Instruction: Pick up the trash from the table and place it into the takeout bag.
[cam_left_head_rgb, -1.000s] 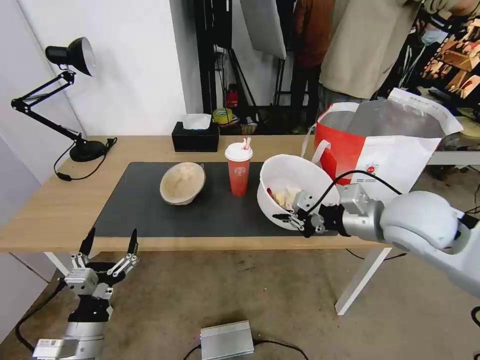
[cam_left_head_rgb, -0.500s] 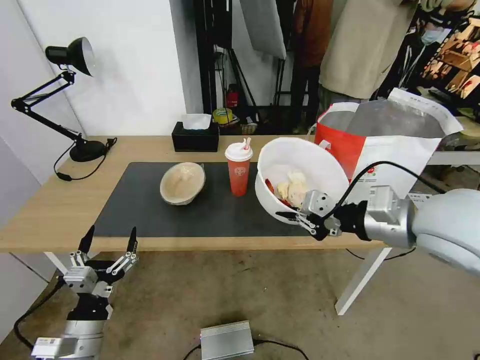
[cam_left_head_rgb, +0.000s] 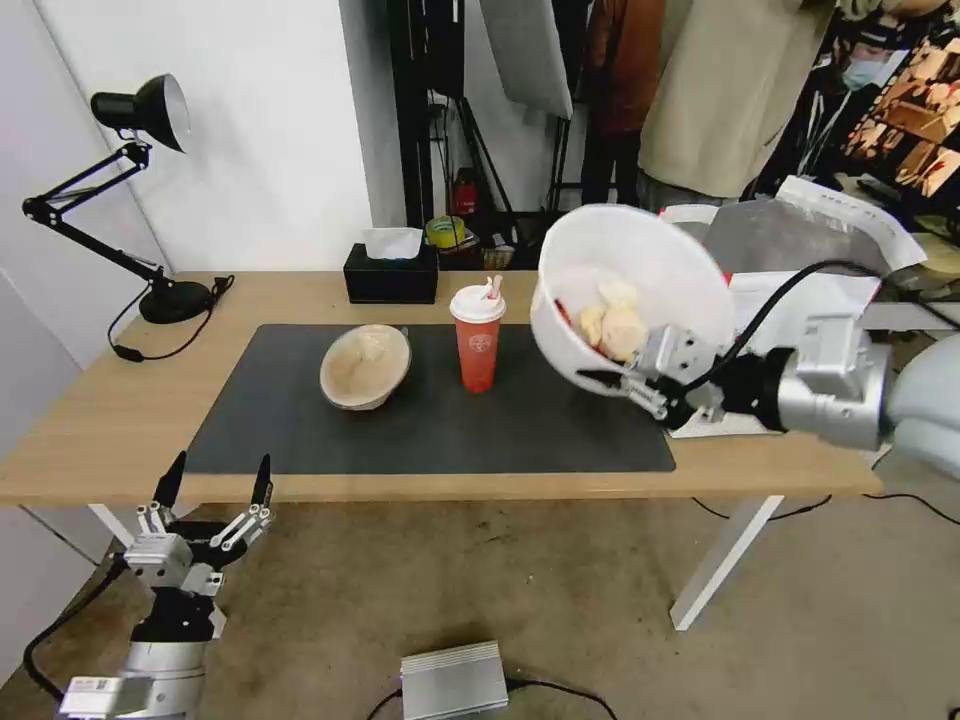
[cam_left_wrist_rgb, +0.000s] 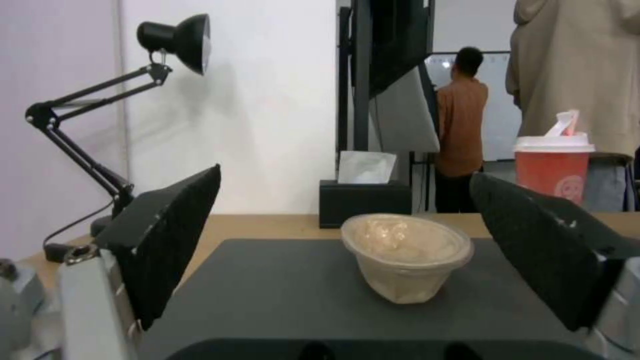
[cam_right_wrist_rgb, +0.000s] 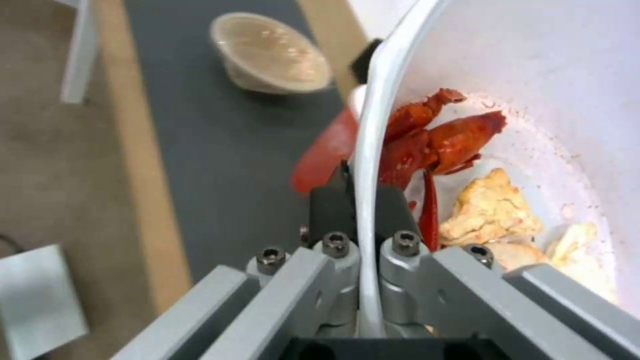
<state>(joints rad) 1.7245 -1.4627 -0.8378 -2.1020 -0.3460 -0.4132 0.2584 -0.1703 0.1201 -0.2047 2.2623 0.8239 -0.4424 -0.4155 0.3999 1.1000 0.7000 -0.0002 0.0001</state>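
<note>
My right gripper (cam_left_head_rgb: 612, 381) is shut on the rim of the wide white bowl (cam_left_head_rgb: 640, 270), held tilted in the air above the table's right end, in front of the takeout bag (cam_left_head_rgb: 800, 235). In the right wrist view the gripper (cam_right_wrist_rgb: 360, 192) pinches the bowl's rim (cam_right_wrist_rgb: 373, 125), with red crayfish shells and pale scraps inside. The red drink cup (cam_left_head_rgb: 477, 338) and the tan paper bowl (cam_left_head_rgb: 365, 366) stand on the dark mat (cam_left_head_rgb: 430, 420) of the table (cam_left_head_rgb: 110, 420). My left gripper (cam_left_head_rgb: 212, 480) hangs open in front of the table's front left edge, facing the tan bowl (cam_left_wrist_rgb: 407, 256) and the cup (cam_left_wrist_rgb: 552, 165).
A black tissue box (cam_left_head_rgb: 391, 272) sits at the table's back edge, a black desk lamp (cam_left_head_rgb: 150, 200) at the back left. A grey metal box (cam_left_head_rgb: 455, 680) lies on the floor in front. People stand behind the table near the bag.
My right gripper has lifted the white bowl off the mat, up and to the right toward the takeout bag. The left arm has stayed where it was.
</note>
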